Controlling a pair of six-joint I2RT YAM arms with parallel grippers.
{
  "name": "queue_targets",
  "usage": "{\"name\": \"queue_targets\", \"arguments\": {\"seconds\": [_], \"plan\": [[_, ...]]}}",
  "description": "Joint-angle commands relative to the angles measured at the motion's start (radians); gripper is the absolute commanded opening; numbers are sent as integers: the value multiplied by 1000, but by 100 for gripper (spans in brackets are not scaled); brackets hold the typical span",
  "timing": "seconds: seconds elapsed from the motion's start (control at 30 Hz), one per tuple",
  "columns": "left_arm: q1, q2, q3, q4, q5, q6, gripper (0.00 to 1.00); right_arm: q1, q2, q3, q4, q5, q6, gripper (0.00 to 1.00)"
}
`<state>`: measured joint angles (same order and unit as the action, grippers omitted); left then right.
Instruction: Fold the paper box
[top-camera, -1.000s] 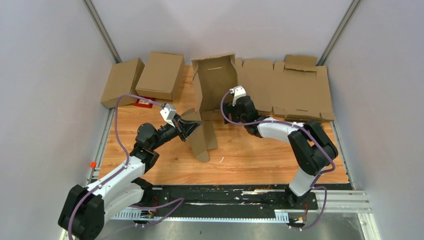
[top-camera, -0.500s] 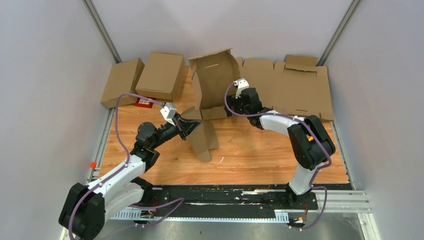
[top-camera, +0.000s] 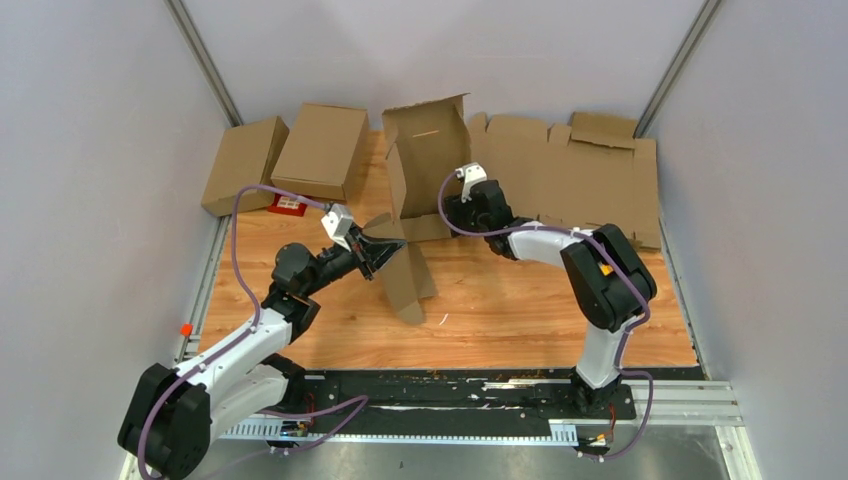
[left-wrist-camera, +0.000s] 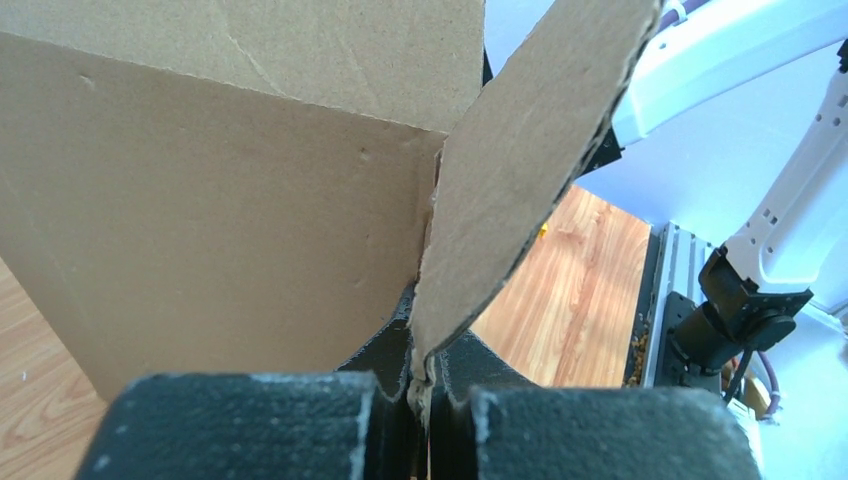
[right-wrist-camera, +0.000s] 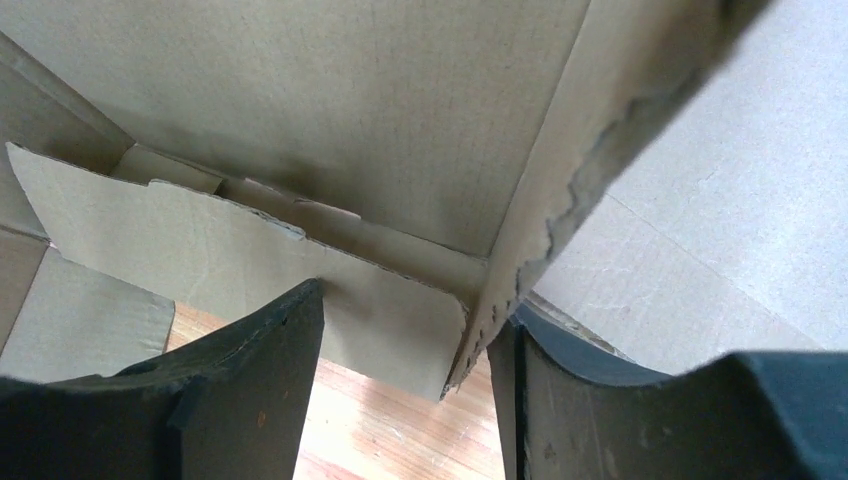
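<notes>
The paper box (top-camera: 430, 165) stands half-formed directly ahead of both grippers, its tall back panel upright and its near flaps loose. Your left gripper (left-wrist-camera: 420, 395) is pressed together on the edge of a loose front flap (left-wrist-camera: 520, 150), which rises from between its pads. Your right gripper (right-wrist-camera: 410, 330) is spread, straddling the box's side wall (right-wrist-camera: 580, 180). The wall's ragged edge sits just beside one finger (right-wrist-camera: 640, 400), not yet clamped. You appear to be mid-step, raising the walls. The next move likely calls for closing on that wall, then swinging the flap inward gently, since corrugated board buckles.
</notes>
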<state>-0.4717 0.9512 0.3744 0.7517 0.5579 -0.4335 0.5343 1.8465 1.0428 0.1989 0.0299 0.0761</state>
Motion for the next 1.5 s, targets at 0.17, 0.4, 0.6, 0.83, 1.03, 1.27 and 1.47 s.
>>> {"name": "queue_targets", "arguments": {"seconds": [0.17, 0.4, 0.6, 0.83, 1.03, 1.27, 1.47], "plan": [[-10, -62, 59, -299, -1, -52, 0, 146, 54, 22, -33, 151, -10, 56], [-10, -208, 76, -601, -123, -5, 0, 158, 113, 94, -85, 211, 46, 59], [-10, -243, 86, -732, -174, 9, 0, 155, 160, 137, -129, 205, 82, 62], [-11, -254, 89, -800, -155, 15, 0, 155, 229, 193, -228, 189, 112, 63], [-12, -272, 100, -882, -163, 33, 0, 172, 251, 188, -269, 222, 108, 69], [-12, -280, 110, -951, -178, 35, 0, 188, 266, 203, -305, 262, 125, 76], [-12, -278, 117, -962, -195, 36, 0, 181, 221, 213, -283, 252, 138, 86]]}}
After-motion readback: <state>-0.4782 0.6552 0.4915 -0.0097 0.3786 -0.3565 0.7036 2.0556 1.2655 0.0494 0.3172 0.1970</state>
